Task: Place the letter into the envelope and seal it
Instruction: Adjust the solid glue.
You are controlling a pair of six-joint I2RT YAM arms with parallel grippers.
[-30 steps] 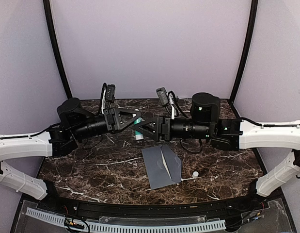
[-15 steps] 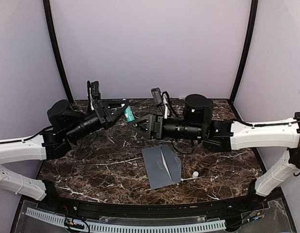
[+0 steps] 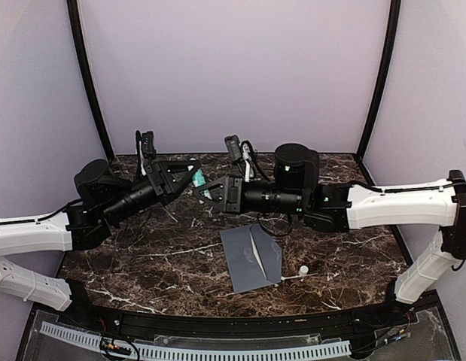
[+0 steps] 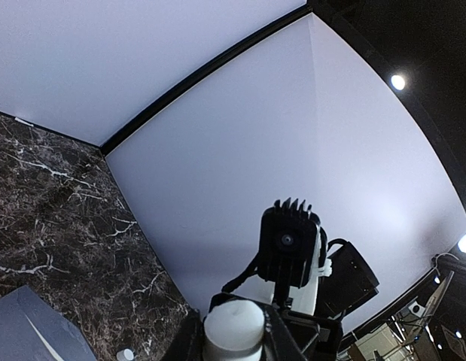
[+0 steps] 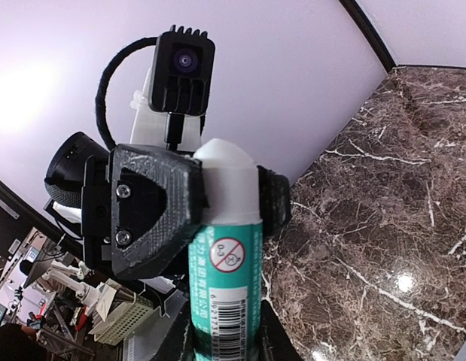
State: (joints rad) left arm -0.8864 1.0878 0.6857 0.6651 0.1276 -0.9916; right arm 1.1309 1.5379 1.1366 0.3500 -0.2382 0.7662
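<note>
A green glue stick (image 3: 199, 180) hangs in the air above the back of the table, held between both arms. My left gripper (image 3: 193, 174) is shut on its white end (image 4: 234, 327). My right gripper (image 5: 225, 335) is shut on the green body (image 5: 226, 256), and the left gripper (image 5: 229, 192) faces it in the right wrist view. The grey envelope (image 3: 251, 257) lies flat on the marble, near the front and below the right arm, away from both grippers. A corner of the envelope (image 4: 29, 331) shows in the left wrist view. The letter is not in view.
A small white cap (image 3: 303, 269) lies on the marble table (image 3: 142, 263) just right of the envelope, and the same cap (image 4: 125, 353) shows in the left wrist view. Pale walls with black corner posts (image 3: 88, 83) close in the back and sides.
The left arm swung back and to the left with the glue stick. The right arm followed it, and its jaws closed on the stick's green body.
</note>
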